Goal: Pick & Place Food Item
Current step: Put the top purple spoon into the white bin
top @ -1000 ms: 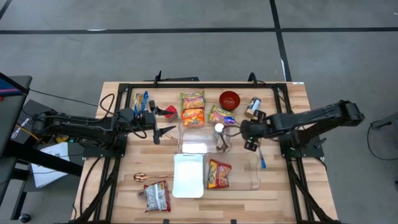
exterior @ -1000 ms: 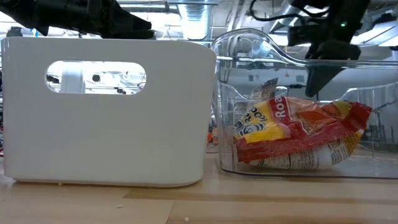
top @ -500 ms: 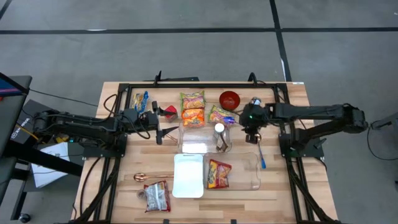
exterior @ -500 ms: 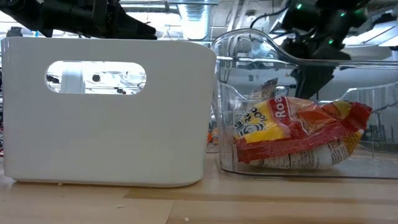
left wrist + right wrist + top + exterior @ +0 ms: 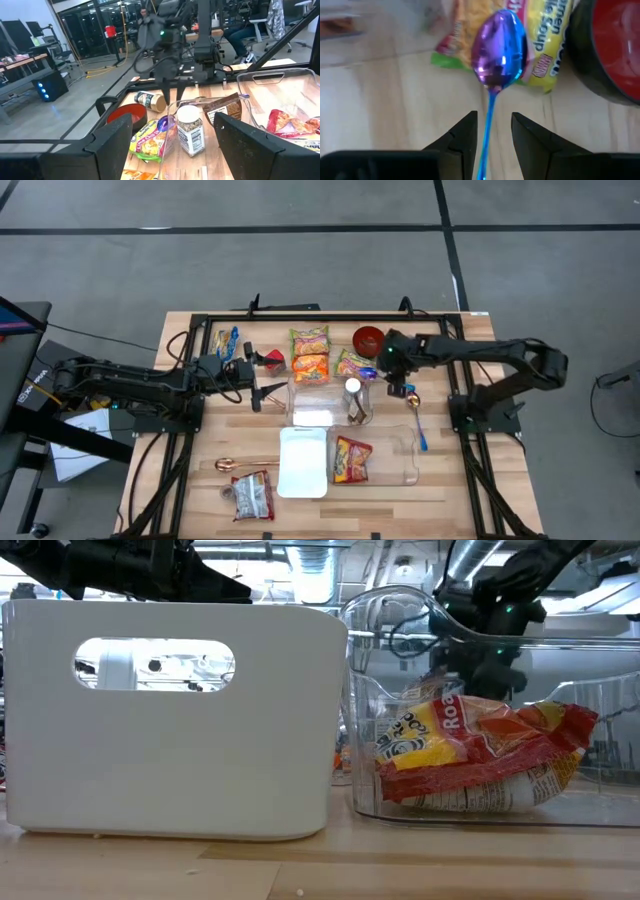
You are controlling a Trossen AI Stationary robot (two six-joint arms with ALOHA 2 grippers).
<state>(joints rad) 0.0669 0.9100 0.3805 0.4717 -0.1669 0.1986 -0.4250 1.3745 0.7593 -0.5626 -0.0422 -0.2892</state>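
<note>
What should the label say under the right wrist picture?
Right gripper part open over a shiny blue-purple spoon above a ramen packet beside the red bowl.

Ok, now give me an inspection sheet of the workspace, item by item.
Surface: wooden table, crowded; no spills seen.
Job's things: three ramen packets next to a red bowl; snack packet inside the clear bin; white bin beside it.
Clutter: spice jar, copper spoon, silver pouch.
Grippers: right tool part open over a purple-bowled spoon near the red bowl; left tool open, empty.
Cables: black leads by the left arm.
Surroundings: grey floor; seated person beyond the table.
</note>
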